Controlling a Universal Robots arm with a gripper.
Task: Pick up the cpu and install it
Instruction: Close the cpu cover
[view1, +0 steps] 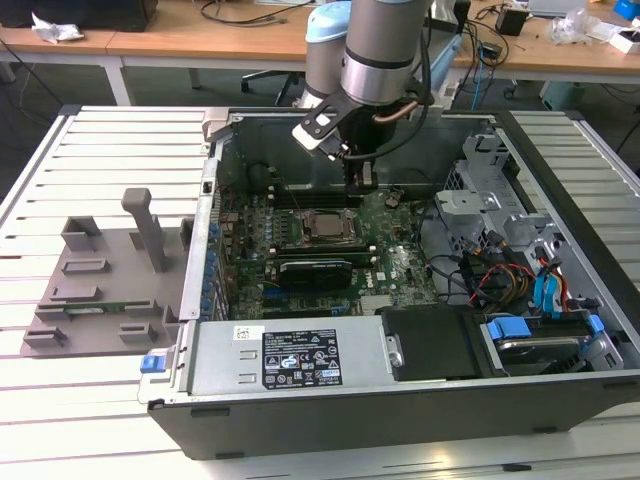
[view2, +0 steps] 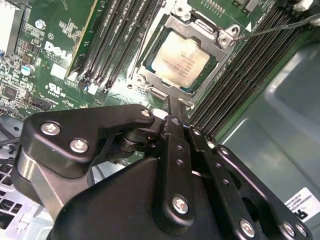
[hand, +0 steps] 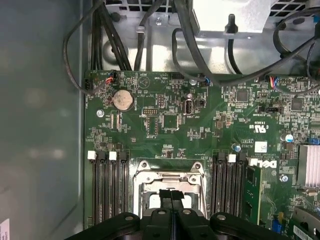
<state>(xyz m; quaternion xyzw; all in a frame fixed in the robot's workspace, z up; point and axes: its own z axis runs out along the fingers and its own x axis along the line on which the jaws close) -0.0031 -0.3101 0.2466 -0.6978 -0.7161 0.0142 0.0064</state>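
Note:
The cpu (view2: 182, 60), a silvery square chip, lies flat inside the dark socket frame (view2: 150, 47) on the green motherboard (view1: 400, 265) of the open computer case (view1: 330, 420). In the exterior view the cpu (view1: 322, 226) sits mid-board. My gripper (view1: 362, 185) hangs a little above the board, just beyond the socket's far edge. In both wrist views its two thin black fingers are pressed together with nothing between them, the gripper (view2: 169, 100) ending close to the socket's edge. In the first wrist view the gripper (hand: 171, 192) covers part of the socket frame (hand: 167, 175).
Memory slots (hand: 107, 185) flank the socket on both sides. A long black card (view1: 315, 270) lies just in front of it. Cables and a drive cage (view1: 500, 230) crowd the exterior view's right side. A grey fixture (view1: 110, 280) stands outside the case on the slatted table.

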